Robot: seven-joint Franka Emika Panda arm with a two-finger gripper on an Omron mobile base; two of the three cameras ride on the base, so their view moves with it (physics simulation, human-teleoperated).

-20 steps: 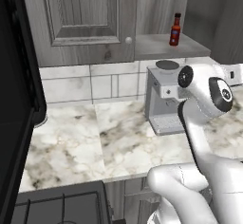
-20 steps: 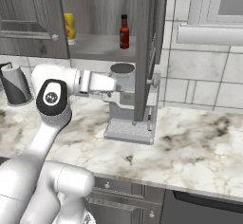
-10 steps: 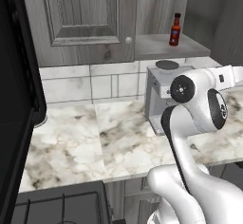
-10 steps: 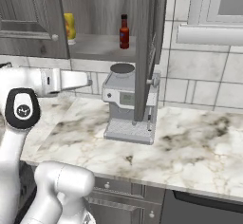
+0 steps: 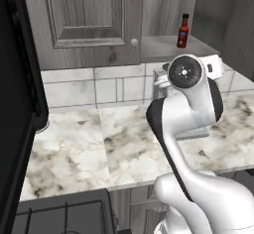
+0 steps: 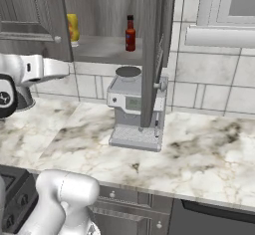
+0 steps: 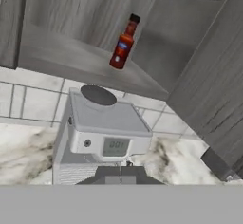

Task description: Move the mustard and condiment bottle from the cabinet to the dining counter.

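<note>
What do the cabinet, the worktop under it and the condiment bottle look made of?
Cabinet: grey wood, matte, grain streaks visible.
Worktop: white marble, polished look, grey-brown veins.
Condiment bottle: red, faintly glossy; glass or plastic, can't tell; red-orange label.

Grey coffee machine (image 6: 134, 109) on marble worktop (image 6: 199, 154) w/ tiled backsplash (image 6: 209, 92)

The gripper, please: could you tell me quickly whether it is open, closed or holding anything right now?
Gripper: closed, holding nothing; the condiment bottle stands on the cabinet shelf.
</note>
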